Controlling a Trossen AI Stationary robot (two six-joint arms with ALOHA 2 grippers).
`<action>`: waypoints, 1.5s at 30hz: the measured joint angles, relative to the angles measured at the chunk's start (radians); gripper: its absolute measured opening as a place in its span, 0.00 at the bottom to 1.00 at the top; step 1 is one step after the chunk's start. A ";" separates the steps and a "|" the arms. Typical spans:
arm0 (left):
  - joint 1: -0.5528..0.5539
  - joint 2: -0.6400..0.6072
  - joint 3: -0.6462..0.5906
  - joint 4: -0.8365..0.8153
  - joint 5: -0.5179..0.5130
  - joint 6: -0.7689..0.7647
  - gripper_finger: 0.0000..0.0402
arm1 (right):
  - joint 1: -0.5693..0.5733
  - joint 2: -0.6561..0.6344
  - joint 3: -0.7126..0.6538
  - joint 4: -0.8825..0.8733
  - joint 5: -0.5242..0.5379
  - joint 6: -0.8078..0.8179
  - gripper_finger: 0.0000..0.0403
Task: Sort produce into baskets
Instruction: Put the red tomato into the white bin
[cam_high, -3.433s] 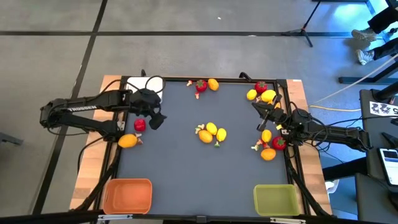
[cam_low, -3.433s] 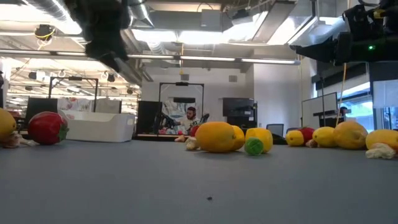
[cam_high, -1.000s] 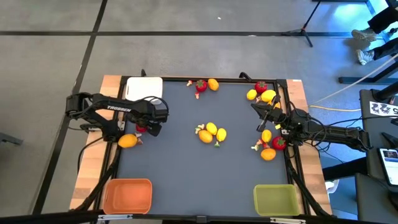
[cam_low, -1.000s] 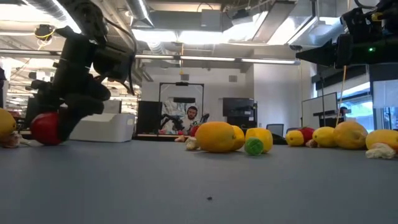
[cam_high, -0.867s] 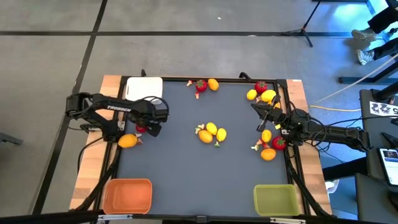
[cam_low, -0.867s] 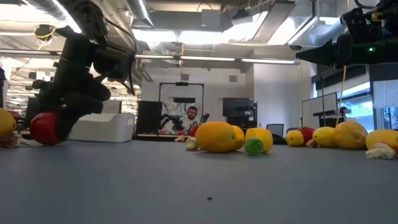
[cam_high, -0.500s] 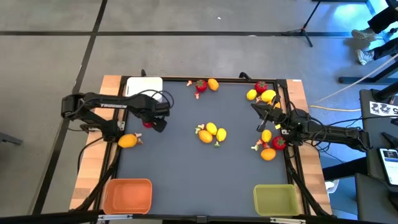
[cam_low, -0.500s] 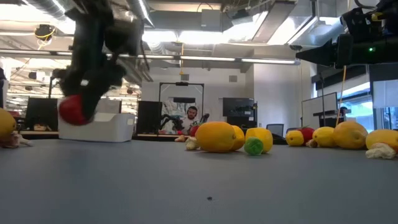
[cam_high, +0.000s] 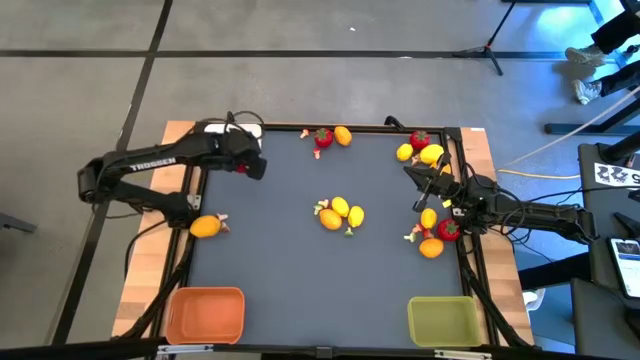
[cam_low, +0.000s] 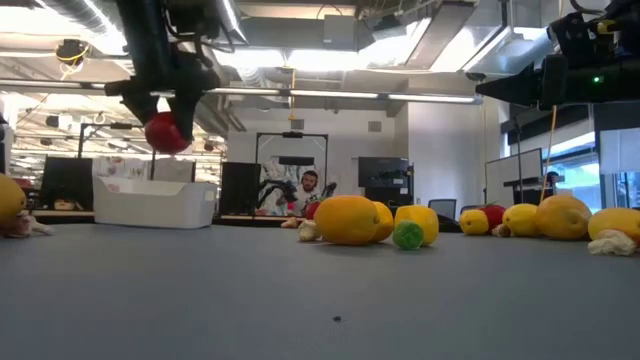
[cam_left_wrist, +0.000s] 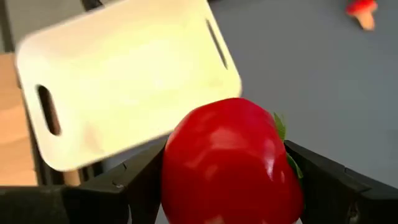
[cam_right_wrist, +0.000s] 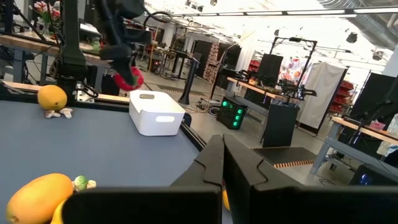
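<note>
My left gripper (cam_high: 243, 166) is shut on a red strawberry (cam_left_wrist: 231, 163) and hangs high over the table's far left, beside the white basket (cam_left_wrist: 124, 81). In the high view the arm hides most of that basket (cam_high: 250, 130). The orange basket (cam_high: 205, 313) and the green basket (cam_high: 442, 320) stand at the near edge. Lemons and orange citrus (cam_high: 340, 212) lie on the mat's middle. My right gripper (cam_high: 415, 172) is shut, held level above the right side among more fruit (cam_high: 435, 235). My left gripper pinches the strawberry between its two fingers (cam_left_wrist: 134, 180), one on each of two opposite sides (cam_left_wrist: 177, 168). The fingers slant down at it from the table's left. The strawberry hangs clear of the table (cam_low: 167, 132), its green leaves (cam_left_wrist: 280, 127) toward one finger.
An orange fruit (cam_high: 205, 227) lies by the left edge. A strawberry and an orange (cam_high: 330, 137) lie at the far edge, and lemons with a strawberry (cam_high: 420, 148) at the far right. Bare grey mat (cam_high: 300, 280) stretches across the near half.
My left gripper has risen from the table with the strawberry and swung toward the far edge and the white basket, turning as it went. The strawberry, on the mat a second ago, now hangs lifted clear, higher than the basket's rim.
</note>
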 joint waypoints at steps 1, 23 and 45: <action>0.019 0.000 0.000 0.008 -0.008 0.010 0.70 | 0.000 0.000 0.000 0.000 0.000 0.000 0.01; 0.325 0.191 -0.001 0.270 -0.018 0.264 0.70 | 0.000 0.000 0.000 -0.007 0.000 0.000 0.01; 0.375 0.327 -0.001 0.354 -0.017 0.321 0.71 | 0.000 0.000 0.000 -0.031 -0.001 0.000 0.01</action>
